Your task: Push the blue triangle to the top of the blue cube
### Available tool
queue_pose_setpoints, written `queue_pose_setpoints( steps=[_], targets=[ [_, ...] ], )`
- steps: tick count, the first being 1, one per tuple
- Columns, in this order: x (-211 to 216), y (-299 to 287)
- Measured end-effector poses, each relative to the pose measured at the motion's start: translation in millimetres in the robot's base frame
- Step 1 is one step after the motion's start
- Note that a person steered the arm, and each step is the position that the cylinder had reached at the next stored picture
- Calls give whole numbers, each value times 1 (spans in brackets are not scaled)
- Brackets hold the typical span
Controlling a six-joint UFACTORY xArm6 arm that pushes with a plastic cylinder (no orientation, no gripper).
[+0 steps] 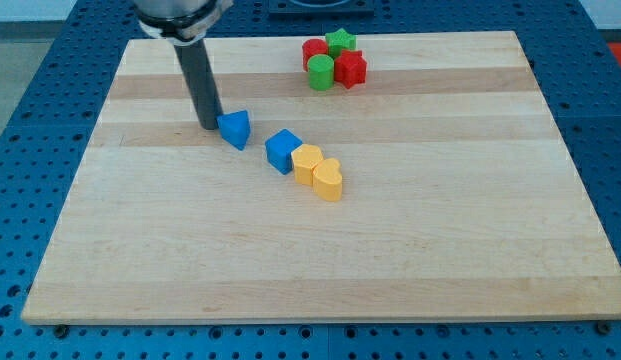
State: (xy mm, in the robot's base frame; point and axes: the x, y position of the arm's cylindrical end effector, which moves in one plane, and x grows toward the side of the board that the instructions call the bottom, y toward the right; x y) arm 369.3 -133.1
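Two blue blocks matter for this task, and both lie to the view's right of my tip (209, 126). My tip has no jaws to open or close; it is only a plain rod end that rests on the wooden board (140, 250), and it holds nothing. The blue triangle (235, 128) is just beside my tip on its right side, touching it or almost touching, I cannot tell which. The blue cube (282, 151) is further to the right of my tip and a little lower in the view, near the triangle but apart from it. Directly after the cube, still further right and lower from my tip, come a yellow block (307, 163) and a yellow heart (328, 180), touching each other. Well apart, toward the view's top right from my tip, a small group stands together: a green star (340, 41), a red block (313, 51), a green cylinder (320, 73) and a red star-like block (351, 68). I judge that the risk is in the direction of the push. If my tip pushes straight to the right, the triangle may hit the cube and move it into the yellow blocks. Because the triangle has sloped sides, it may also turn and slip off my tip.
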Motion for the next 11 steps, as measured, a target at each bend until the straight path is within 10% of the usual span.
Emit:
queue_pose_setpoints(
  steps=[2, 7, 11],
  targets=[
    [3, 62],
    [28, -29],
    [28, 69]
  ],
)
